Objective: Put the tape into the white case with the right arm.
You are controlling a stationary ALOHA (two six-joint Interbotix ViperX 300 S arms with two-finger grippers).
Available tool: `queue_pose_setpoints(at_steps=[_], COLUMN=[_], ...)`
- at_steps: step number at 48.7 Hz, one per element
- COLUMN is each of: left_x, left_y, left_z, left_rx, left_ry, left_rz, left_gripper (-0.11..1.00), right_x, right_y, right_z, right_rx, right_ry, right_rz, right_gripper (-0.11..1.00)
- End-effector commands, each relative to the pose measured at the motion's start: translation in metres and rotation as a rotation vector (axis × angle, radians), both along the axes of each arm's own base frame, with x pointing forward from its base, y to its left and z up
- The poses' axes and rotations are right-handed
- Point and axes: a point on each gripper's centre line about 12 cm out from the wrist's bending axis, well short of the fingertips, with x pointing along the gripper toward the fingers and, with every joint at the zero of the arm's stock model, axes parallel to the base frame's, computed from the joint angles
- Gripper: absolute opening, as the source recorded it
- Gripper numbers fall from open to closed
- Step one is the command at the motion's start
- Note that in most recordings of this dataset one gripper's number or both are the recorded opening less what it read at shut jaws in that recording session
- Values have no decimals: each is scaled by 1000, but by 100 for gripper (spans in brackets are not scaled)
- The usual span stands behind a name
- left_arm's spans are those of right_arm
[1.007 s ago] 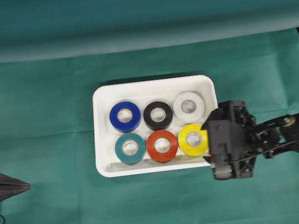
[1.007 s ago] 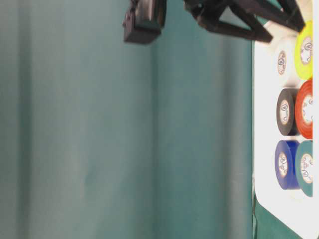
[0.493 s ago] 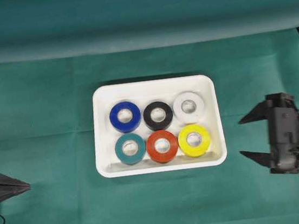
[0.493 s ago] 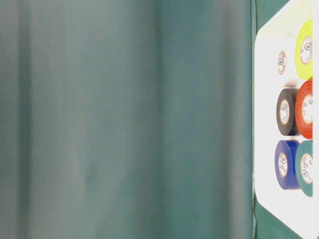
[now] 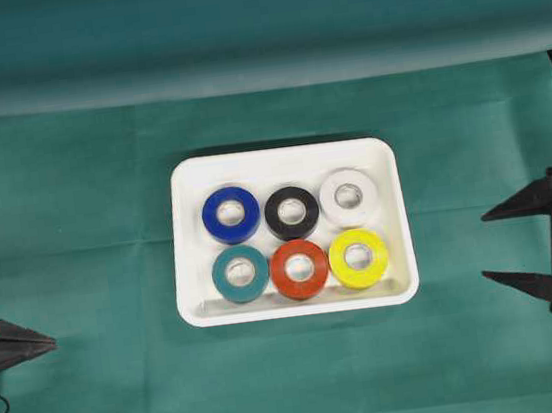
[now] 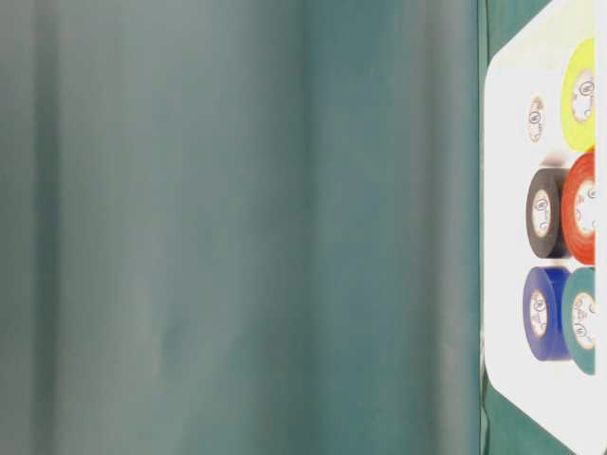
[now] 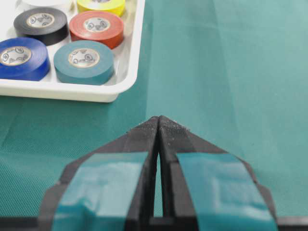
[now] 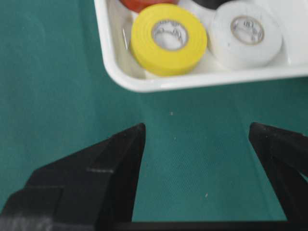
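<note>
The white case (image 5: 280,154) lies mid-table and holds several tape rolls in two rows. The yellow tape (image 5: 359,258) lies flat in its front right corner, beside the red roll (image 5: 300,268) and in front of the white roll (image 5: 348,197). My right gripper (image 5: 483,246) hovers to the right of the case, apart from it, open and empty. In the right wrist view its black fingers (image 8: 120,159) spread wide over bare cloth, with the yellow tape (image 8: 168,38) ahead inside the case rim (image 8: 192,82). My left gripper (image 5: 49,342) rests shut at the left edge.
Green cloth (image 5: 86,220) covers the table around the case. Blue (image 5: 231,215), black (image 5: 292,212) and teal (image 5: 240,273) rolls fill the other spots. The table-level view shows the case (image 6: 503,190) at its right edge and a green backdrop.
My right gripper has drawn back to the right, from over the case's front right corner to the table's right edge, staying open. The yellow tape stays in the case. The left arm is still.
</note>
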Motion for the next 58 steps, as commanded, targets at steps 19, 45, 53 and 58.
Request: queue_pose_setpoints(at_steps=[19,45,53,58], left_x=[1,1,1,1], left_y=[0,0,0,0], left_z=[4,4,4,4], left_rx=[0,2,0,0], left_ry=[-6,-8,-8,-6], left_rz=[2,1,2,2], left_gripper=[0,0,0,0], right_x=[-1,-10,-15,-19], right_y=[21,47,46,45], right_z=[-1,-6,-8,-8], right_rx=[57,65,62,58], right_ry=[-109,-130,-147,-162], right_rz=[148,305,303,297], right_gripper=[81,81,81,81])
